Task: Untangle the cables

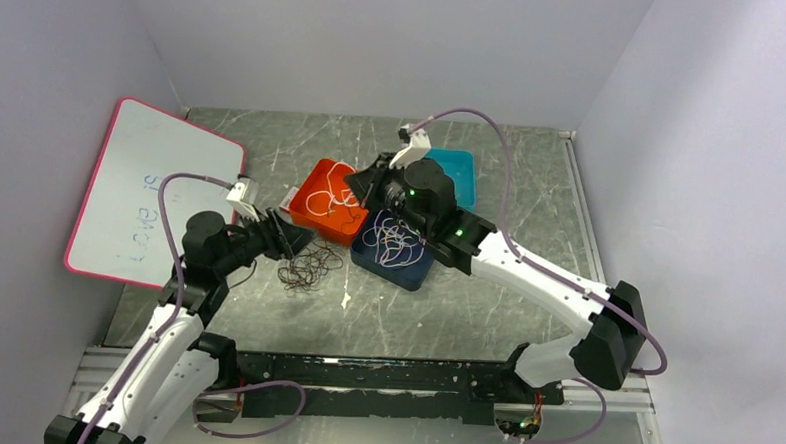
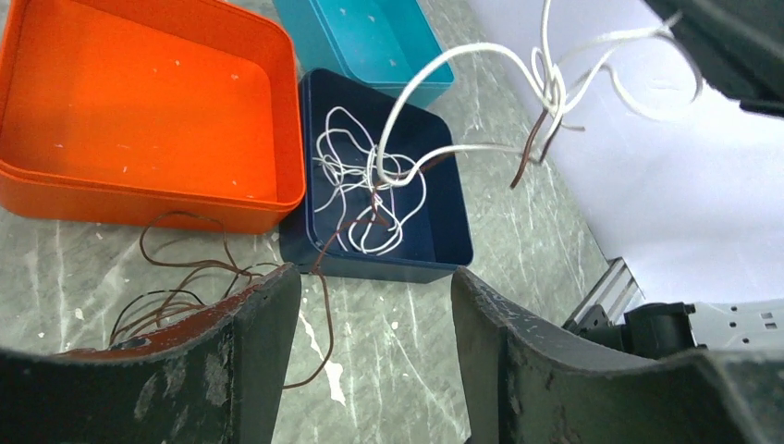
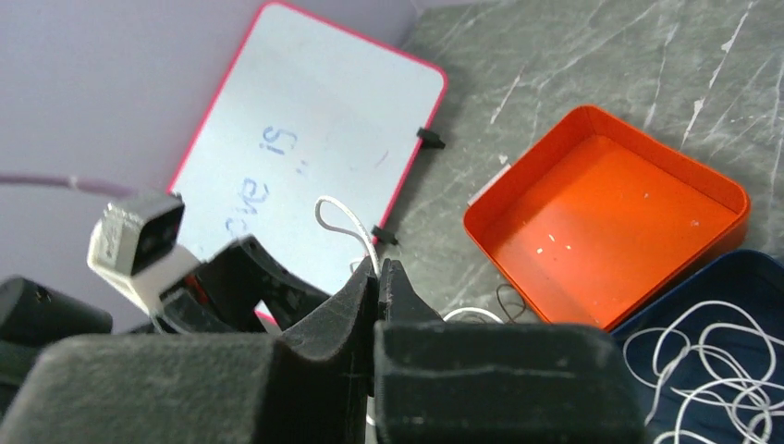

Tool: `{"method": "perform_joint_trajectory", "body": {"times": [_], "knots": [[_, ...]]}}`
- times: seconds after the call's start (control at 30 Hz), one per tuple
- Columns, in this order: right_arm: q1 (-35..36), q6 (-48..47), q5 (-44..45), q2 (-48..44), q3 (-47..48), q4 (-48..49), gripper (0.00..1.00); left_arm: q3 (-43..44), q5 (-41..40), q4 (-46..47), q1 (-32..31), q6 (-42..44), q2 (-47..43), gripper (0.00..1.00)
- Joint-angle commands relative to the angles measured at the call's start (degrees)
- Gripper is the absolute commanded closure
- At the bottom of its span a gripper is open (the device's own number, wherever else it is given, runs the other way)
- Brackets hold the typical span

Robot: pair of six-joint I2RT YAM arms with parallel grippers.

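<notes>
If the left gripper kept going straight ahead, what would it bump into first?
Probably the right arm, though the brown cable may brush the left gripper sooner; depth is unclear.

Top external: we look down from high above and behind the arm bases, facing the far wall. It is a distant view, with the whole table (image 1: pixel 531 178) in frame.

Left wrist: we sit well above the tabletop. We look out between the spread fingers of the left gripper (image 2: pixel 374 305) at the navy tray (image 2: pixel 434 236), with the orange tray (image 2: pixel 139 102) and teal tray (image 2: pixel 370 37) beyond.

Right wrist: higher and tilted down. We look past the pressed-together tips of the right gripper (image 3: pixel 377 273) toward the whiteboard (image 3: pixel 324 120).

Shared: all three views take in the orange and navy trays. The whiteboard shows in top external and right wrist only. The white cable (image 2: pixel 552 92) appears close up in both wrist views.
</notes>
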Motion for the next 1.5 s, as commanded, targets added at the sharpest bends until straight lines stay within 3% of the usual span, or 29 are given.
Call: {"method": "perform_joint_trajectory", "body": {"times": [0.0,0.4,1.03,1.13,1.47], "knots": [[-0.1,6.8,6.2,-0.5,0.5,3.8,1.00,-1.0,3.5,4.1,-0.1,-0.1,-2.0,0.34],[0.1,13.1,4.1,6.5,5.9,11.3,1.00,-4.7,3.0,10.8,-0.1,-1.2,-3.3,0.29],[1.1,18.2,-2.5,7.4,6.2,15.1,1.00,-4.6,-2.1,31.9,-3.0,-3.1,15.8,0.31],[1.2,18.7,-3.1,6.9,5.6,15.6,1.00,-4.3,-3.0,35.5,-3.1,-5.1,18.7,0.39],[1.3,17.1,-0.8,4.6,3.5,14.4,1.00,-3.3,-2.3,38.8,-3.1,-8.2,21.5,0.78]]}}
